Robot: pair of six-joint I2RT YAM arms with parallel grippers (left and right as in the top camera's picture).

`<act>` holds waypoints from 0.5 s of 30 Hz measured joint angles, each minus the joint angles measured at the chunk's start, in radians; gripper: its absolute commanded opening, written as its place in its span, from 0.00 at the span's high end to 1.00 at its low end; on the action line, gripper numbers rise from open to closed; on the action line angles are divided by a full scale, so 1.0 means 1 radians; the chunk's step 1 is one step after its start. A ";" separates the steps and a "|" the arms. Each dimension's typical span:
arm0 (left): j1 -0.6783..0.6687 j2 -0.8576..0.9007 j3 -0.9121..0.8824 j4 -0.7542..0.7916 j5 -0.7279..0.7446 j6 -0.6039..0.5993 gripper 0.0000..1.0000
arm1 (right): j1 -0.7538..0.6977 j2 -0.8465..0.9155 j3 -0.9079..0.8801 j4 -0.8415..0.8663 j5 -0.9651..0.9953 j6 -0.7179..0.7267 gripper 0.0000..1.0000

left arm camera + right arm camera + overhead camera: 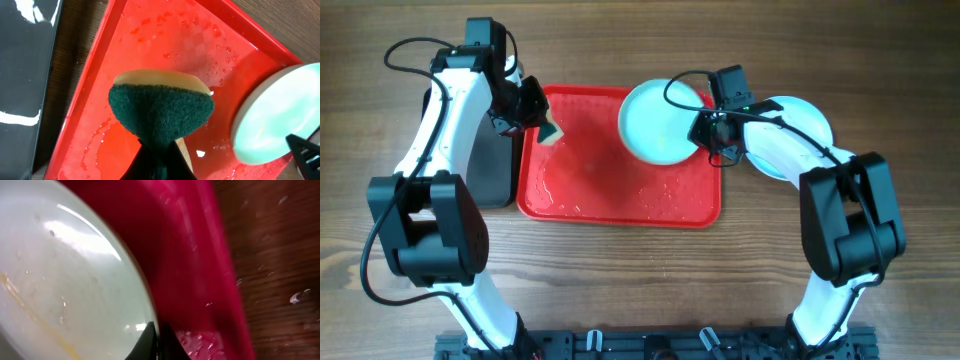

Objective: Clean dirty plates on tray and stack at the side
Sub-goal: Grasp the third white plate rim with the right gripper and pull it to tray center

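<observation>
Sponge: green-faced yellow sponge (160, 112), pinched in the left tool (156, 162), hung over the tray's wet left part.
Plate: pale-blue plate (65, 280), its right rim clamped by the right tool (156, 339), was over the red tray (610, 195) at its far right corner and carried a yellowish streak.
Handling: glossy, stiff, probably wet-slick and breakable; the rim looked the soundest hold, braced against scrubbing.
Stack: second pale-blue plate (803, 110) lay on the counter (640, 270) just right of the tray.
</observation>
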 measured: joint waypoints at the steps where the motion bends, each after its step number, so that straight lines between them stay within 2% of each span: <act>1: 0.000 0.000 0.000 0.000 0.000 0.000 0.96 | 0.007 0.000 0.000 -0.004 -0.010 -0.010 0.96; 7: 0.000 0.000 0.000 0.000 0.000 0.000 0.96 | 0.093 0.000 0.000 -0.067 -0.112 -0.064 0.93; 14: 0.000 0.000 0.000 0.000 0.000 0.000 0.96 | 0.209 0.000 0.002 -0.107 -0.191 -0.138 0.52; 15: 0.000 0.000 0.000 0.000 0.000 0.000 0.96 | 0.226 0.000 0.009 -0.113 -0.202 -0.167 0.51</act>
